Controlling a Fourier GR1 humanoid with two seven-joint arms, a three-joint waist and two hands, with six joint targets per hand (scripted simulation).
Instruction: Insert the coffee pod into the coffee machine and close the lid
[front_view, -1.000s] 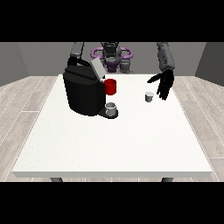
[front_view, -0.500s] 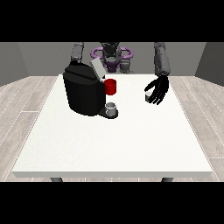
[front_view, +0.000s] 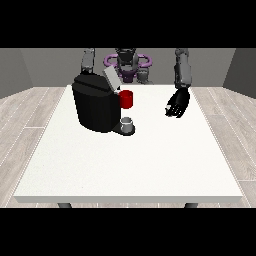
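The black coffee machine (front_view: 96, 107) stands on the table's left half. Its grey lid (front_view: 110, 78) is tilted up and open, and a red part (front_view: 126, 99) sticks out on its right side. A small grey cup (front_view: 127, 122) sits on its drip tray. The hand at the view's right (front_view: 177, 105) hangs above the table, well right of the machine, with its fingers curled. The coffee pod is still on the table and is partly visible in that hand's grasp. At the view's left, only the forearm (front_view: 88, 61) shows, and its hand is hidden behind the machine.
The white table (front_view: 130, 165) stretches wide towards the camera in front of the machine. The robot's torso (front_view: 127, 62) stands behind the far edge. Wooden floor surrounds the table.
The hand at the view's right closed around the small grey pod on the table and has drifted slightly left. The machine has not moved, and the other arm has moved slightly.
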